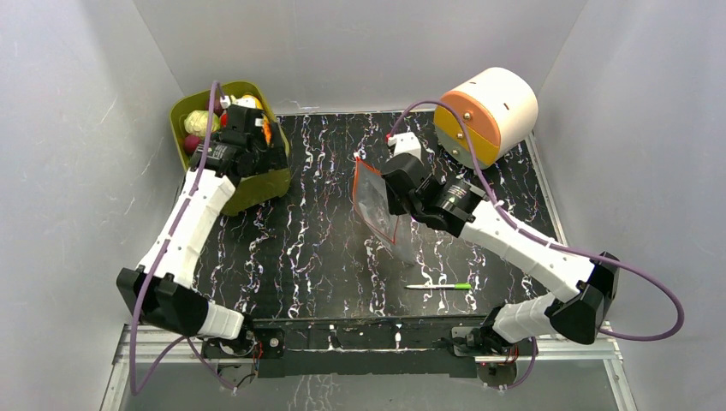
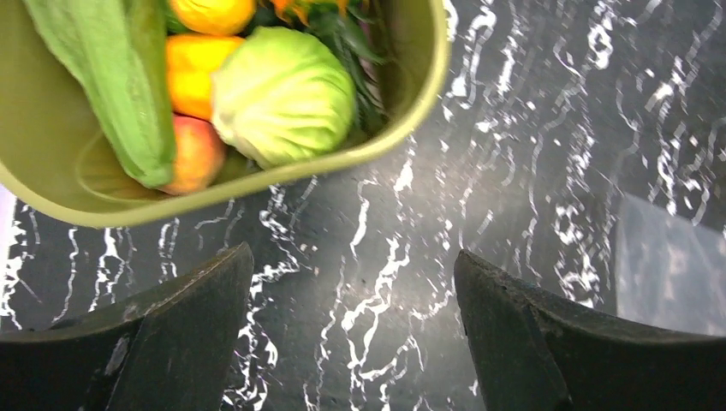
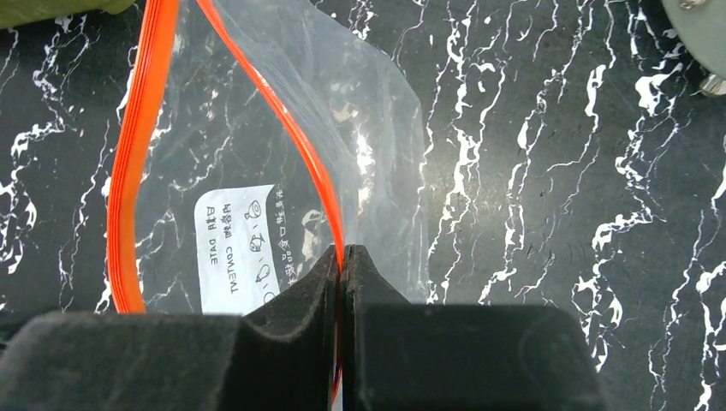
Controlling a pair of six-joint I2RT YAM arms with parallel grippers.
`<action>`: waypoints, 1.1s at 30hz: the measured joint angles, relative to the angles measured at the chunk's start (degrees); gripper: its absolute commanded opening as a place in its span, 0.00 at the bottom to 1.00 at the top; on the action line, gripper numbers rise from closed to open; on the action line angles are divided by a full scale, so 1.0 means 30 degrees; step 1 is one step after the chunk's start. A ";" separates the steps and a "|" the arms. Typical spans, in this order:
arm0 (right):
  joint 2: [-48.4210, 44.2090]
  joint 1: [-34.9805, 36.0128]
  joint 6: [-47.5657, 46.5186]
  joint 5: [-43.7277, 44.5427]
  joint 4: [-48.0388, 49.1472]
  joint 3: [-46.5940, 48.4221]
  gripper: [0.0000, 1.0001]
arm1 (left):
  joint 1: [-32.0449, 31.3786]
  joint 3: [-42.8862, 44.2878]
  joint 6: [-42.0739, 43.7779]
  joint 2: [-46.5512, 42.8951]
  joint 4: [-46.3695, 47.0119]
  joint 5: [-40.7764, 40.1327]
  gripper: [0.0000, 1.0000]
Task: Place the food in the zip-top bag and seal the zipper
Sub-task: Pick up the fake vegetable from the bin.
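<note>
right claw (image 3: 342, 282) pinches the one bag (image 3: 377, 128) by its zipper (image 3: 130, 171); left claw (image 2: 351, 334) gapes near one bin (image 2: 43, 145).

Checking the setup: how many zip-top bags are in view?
1. The zip-top bag is mid-table, its zipper pinched in the right jaws. The bin may hide others.

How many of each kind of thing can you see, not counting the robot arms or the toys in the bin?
Green bin: 1
Zip-top bag: 1
Green-and-white pen: 1
White-and-orange cylinder: 1
Total: 4
</note>
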 measured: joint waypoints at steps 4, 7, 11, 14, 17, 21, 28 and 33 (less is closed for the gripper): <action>-0.0576 0.0000 -0.0007 -0.0627 0.0466 -0.0874 0.00 | 0.1712 0.0663 0.0488 0.1064 0.0219 -0.0066 0.81; -0.0816 0.0000 -0.0007 -0.1027 0.0576 -0.1027 0.00 | 0.2616 0.0801 0.1027 0.1581 0.0546 -0.0211 0.80; -0.0845 0.0000 -0.0036 -0.1268 0.0750 -0.1027 0.00 | 0.3381 0.1209 0.1705 0.2441 0.0933 -0.0146 0.83; -0.0889 0.0000 -0.0124 -0.1392 0.1020 -0.1042 0.00 | 0.4051 0.1472 0.2157 0.3279 0.1362 0.0699 0.86; -0.0933 0.0000 -0.0233 -0.1661 0.1151 -0.1049 0.00 | 0.4838 0.1639 0.2477 0.4146 0.1829 0.1792 0.88; -0.0933 -0.0007 -0.0401 -0.1967 0.1224 -0.1049 0.00 | 0.5639 0.1807 0.2849 0.5391 0.2178 0.3075 0.92; -0.0925 -0.0015 -0.0568 -0.2229 0.1326 -0.1042 0.00 | 0.6397 0.1814 0.3410 0.6506 0.2943 0.5209 0.95; -0.0925 -0.0015 -0.0721 -0.2273 0.1362 -0.1042 0.00 | 0.6462 0.1967 0.3708 0.7373 0.3060 0.6178 0.95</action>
